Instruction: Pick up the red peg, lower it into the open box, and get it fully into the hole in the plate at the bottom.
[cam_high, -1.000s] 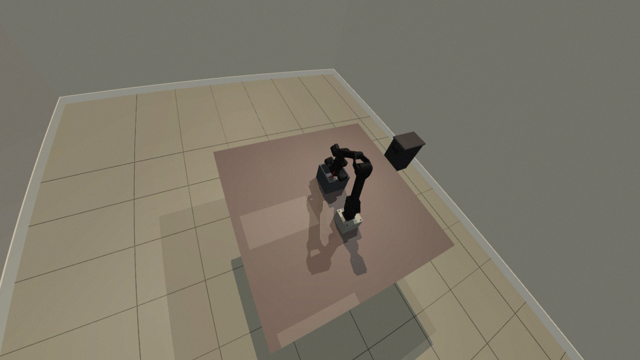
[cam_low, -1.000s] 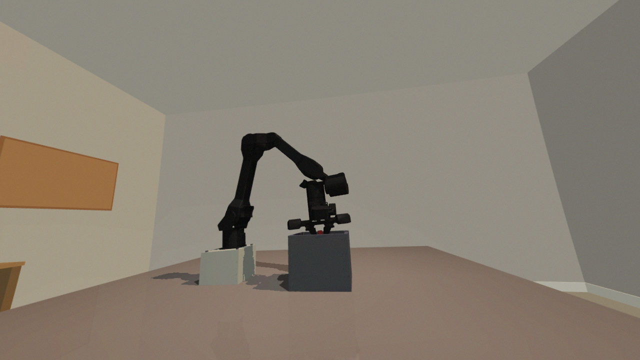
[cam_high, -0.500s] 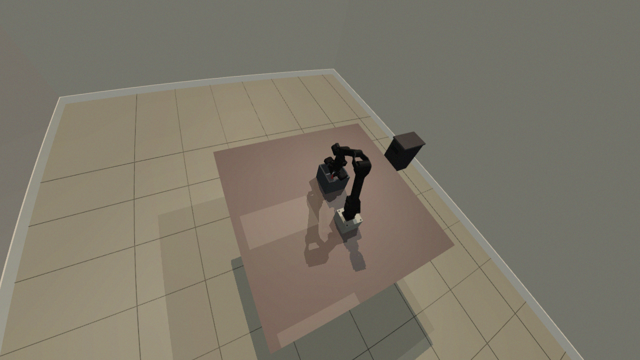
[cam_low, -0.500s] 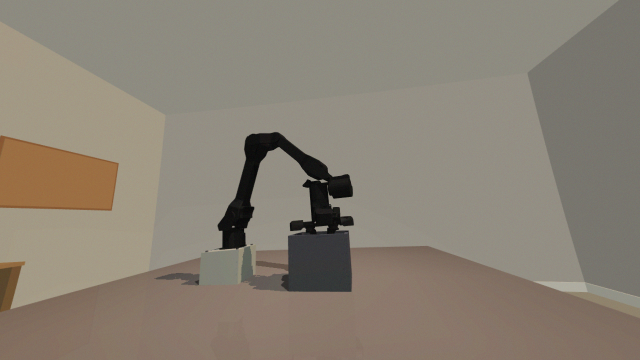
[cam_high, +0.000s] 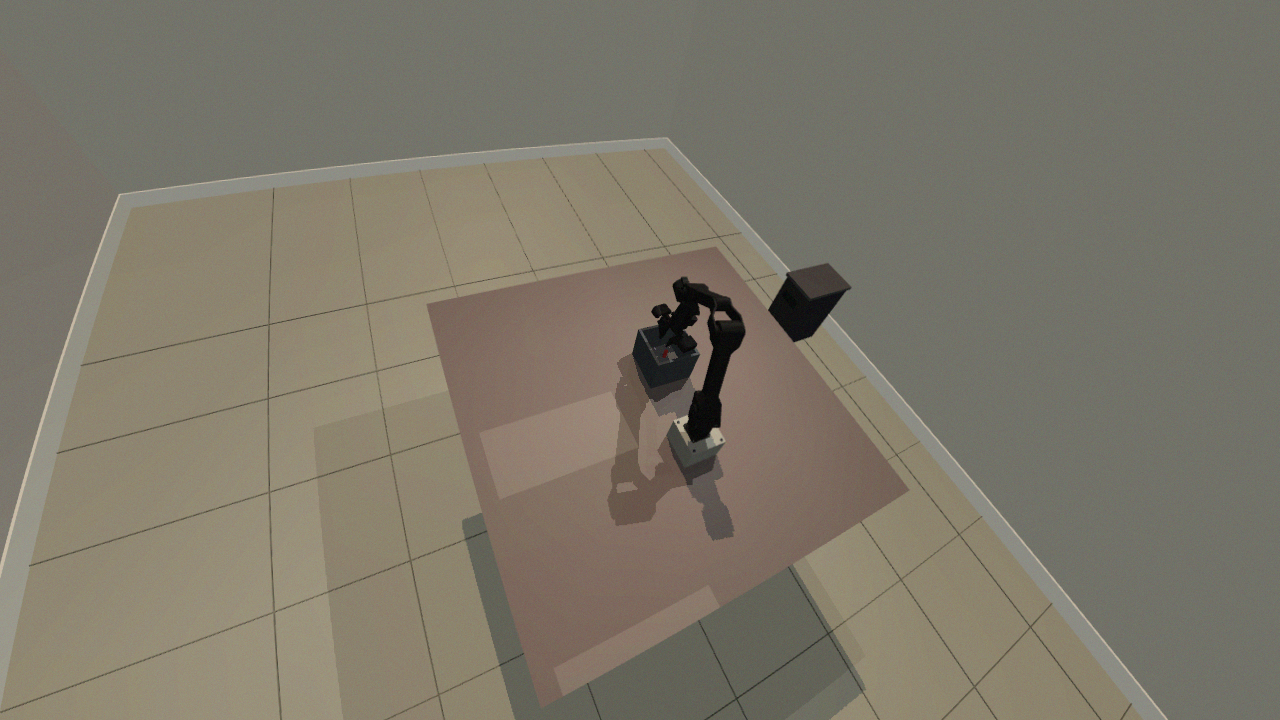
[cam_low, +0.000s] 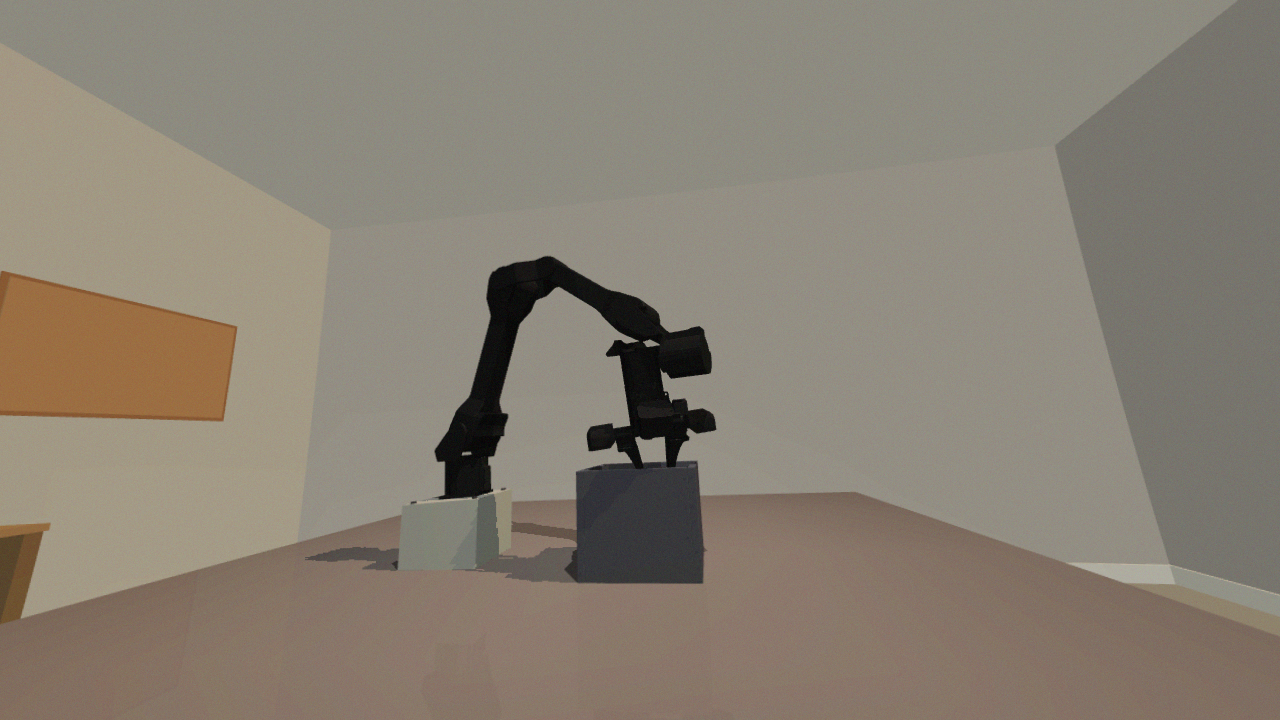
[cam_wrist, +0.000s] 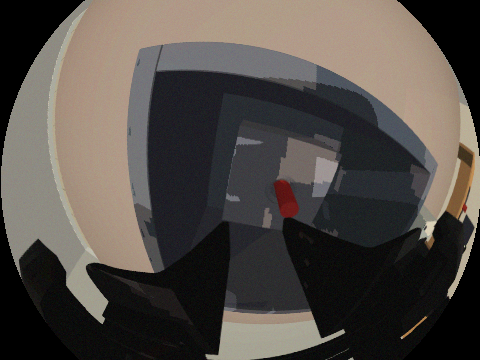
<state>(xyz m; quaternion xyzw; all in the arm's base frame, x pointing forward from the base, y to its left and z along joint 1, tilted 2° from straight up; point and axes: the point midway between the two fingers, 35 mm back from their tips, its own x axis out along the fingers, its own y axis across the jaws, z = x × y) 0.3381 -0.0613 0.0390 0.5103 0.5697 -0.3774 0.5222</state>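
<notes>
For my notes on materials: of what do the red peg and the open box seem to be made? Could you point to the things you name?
Red peg (cam_high: 665, 353) (cam_wrist: 286, 199): perhaps painted wood or plastic; evenly red, no grain visible.
Open box (cam_high: 664, 370) (cam_low: 640, 526) (cam_wrist: 138, 120): possibly plastic or painted metal; plain blue-grey walls, rather matt.

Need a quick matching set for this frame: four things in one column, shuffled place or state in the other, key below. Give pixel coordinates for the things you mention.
1. Red peg (cam_high: 665, 354) (cam_wrist: 286, 199)
2. Gripper (cam_high: 673, 338) (cam_low: 655, 466) (cam_wrist: 256, 226)
3. Arm's base (cam_high: 695, 454) (cam_low: 438, 535)
4. Orange-brown wall panel (cam_low: 116, 349)

A. Open, fingers apart with nothing between them
B. Left edge of the exterior view
C. Inside the box (cam_high: 663, 369) (cam_low: 639, 528) (cam_wrist: 137, 125)
D. Pale, standing on the table (cam_high: 787, 465) (cam_low: 805, 626) (cam_wrist: 90, 140)

Pairs: 1-C, 2-A, 3-D, 4-B
</notes>
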